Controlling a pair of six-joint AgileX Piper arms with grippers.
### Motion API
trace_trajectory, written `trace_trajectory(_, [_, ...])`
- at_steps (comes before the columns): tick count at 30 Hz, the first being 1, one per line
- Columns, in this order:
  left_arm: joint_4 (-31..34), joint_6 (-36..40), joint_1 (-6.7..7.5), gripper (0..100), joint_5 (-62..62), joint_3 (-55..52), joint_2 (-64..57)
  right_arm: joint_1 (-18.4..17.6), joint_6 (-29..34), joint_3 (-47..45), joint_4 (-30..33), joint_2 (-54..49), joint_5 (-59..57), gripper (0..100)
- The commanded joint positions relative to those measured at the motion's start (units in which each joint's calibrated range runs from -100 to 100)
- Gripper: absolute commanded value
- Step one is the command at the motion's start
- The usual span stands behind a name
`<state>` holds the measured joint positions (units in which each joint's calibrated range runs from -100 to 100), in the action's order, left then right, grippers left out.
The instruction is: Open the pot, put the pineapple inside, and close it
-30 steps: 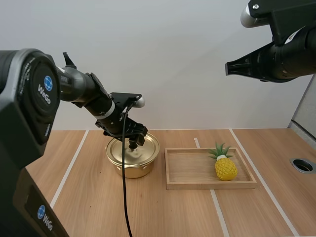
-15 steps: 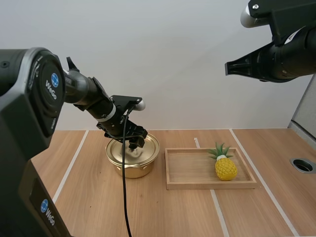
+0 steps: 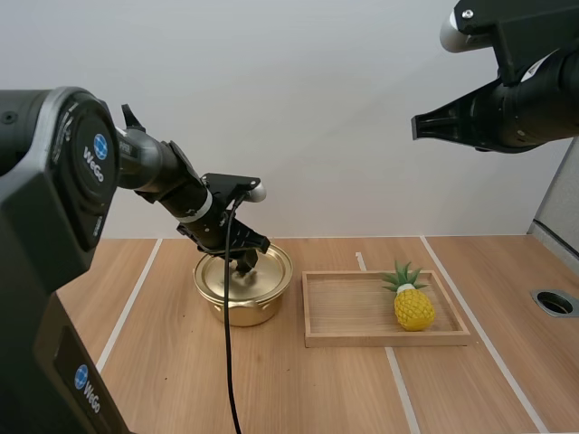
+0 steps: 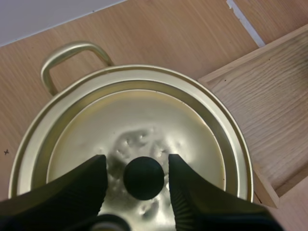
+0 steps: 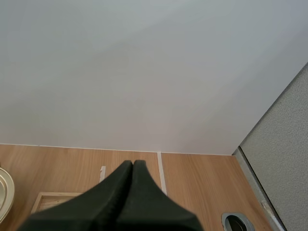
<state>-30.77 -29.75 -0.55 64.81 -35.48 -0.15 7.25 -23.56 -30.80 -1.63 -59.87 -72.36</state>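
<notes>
Seemingly without touching, the WeGo-labelled left arm's jaws flank the knob.

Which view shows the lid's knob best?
The left wrist view: the black knob sits in full sight atop the gold lid, between the fingers of the open left claw. In the high view the left claw covers it. The right wrist view catches an edge of the pot.

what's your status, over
Left gripper open, fingers flanking the black round knob of the gold metal pot lid. Right gripper shut, raised. Yellow pineapple in the flat wooden tray, lid on.
</notes>
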Motion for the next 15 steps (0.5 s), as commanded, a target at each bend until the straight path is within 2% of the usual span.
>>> trace_trajectory(1, [-0.9, 0.9, 0.17, 1, -0.3, -0.2, 0.2, 0.3, -0.3, 0.5, -0.1, -0.1, -1.0, 0])
trace_trajectory(9, [-1.5, 0.9, 0.17, 0, -0.6, -0.1, -0.1, 0.3, -0.3, 0.5, -0.1, -0.1, -1.0, 0])
trace_trajectory(15, [-1.8, 0.9, 0.17, 0, -0.8, 2.9, -5.1, 0.3, -0.3, 0.5, -0.1, -0.1, -1.1, 0])
